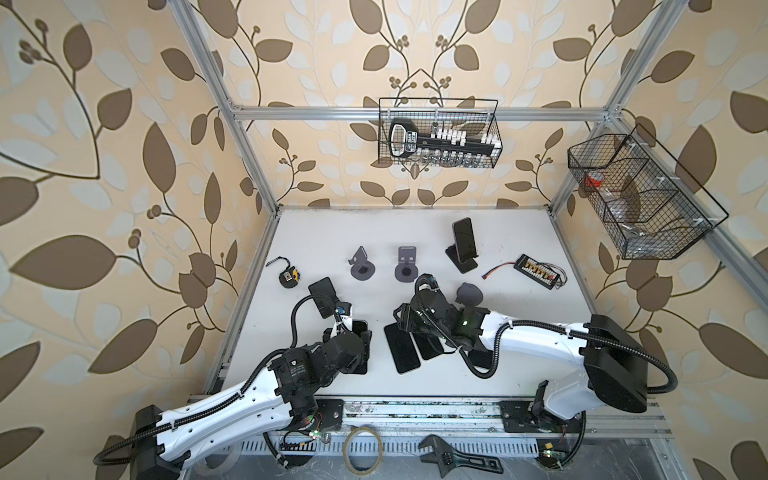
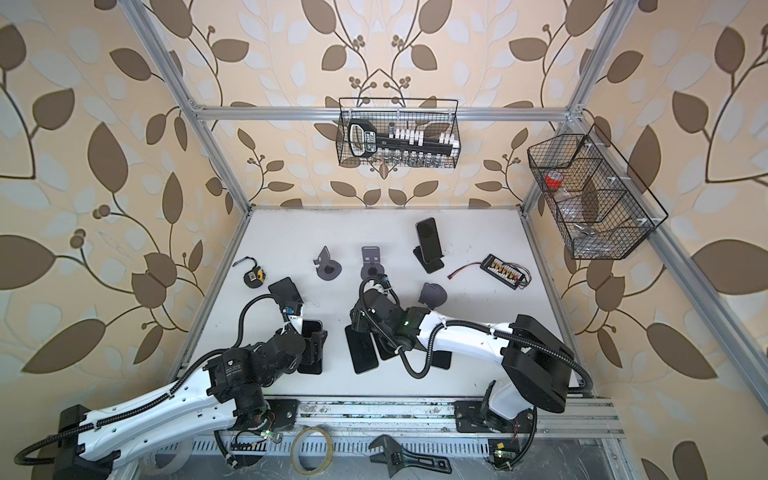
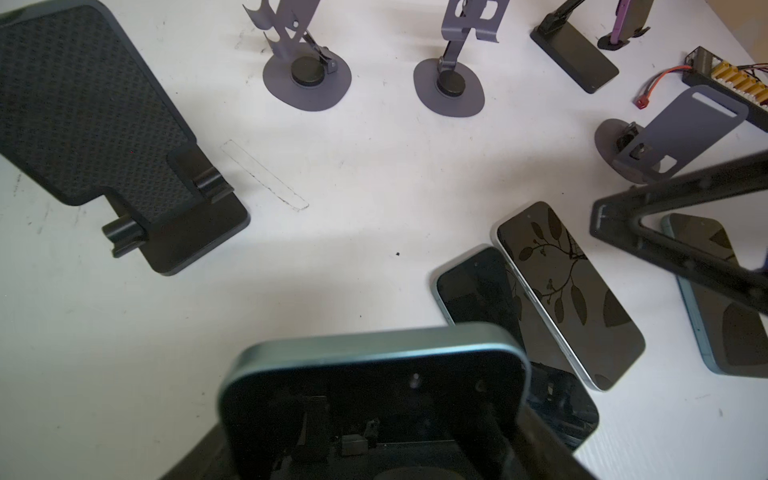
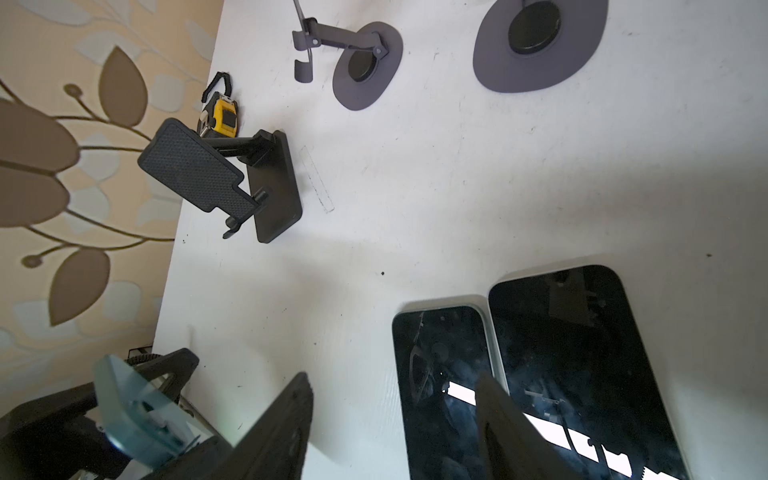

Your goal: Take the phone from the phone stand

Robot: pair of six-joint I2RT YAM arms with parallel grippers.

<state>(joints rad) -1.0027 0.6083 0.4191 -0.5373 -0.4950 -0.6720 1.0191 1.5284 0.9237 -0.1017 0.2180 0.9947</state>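
**A:** On the left side of the white table, what does the left gripper have?

**B:** Its jaws are clamped on the sides of a teal-edged black-glass phone.

**A:** Where is that phone relative to its stand?

**B:** It is apart from the black phone stand with the textured plate. The stand is empty and sits further from the table's front than the phone.

**A:** And the right gripper?

**B:** Its jaws are partly apart with nothing between them. It hangs over two dark phones lying flat side by side.

**A:** Is any phone on a stand?

**B:** One dark phone leans on a black stand at the back.
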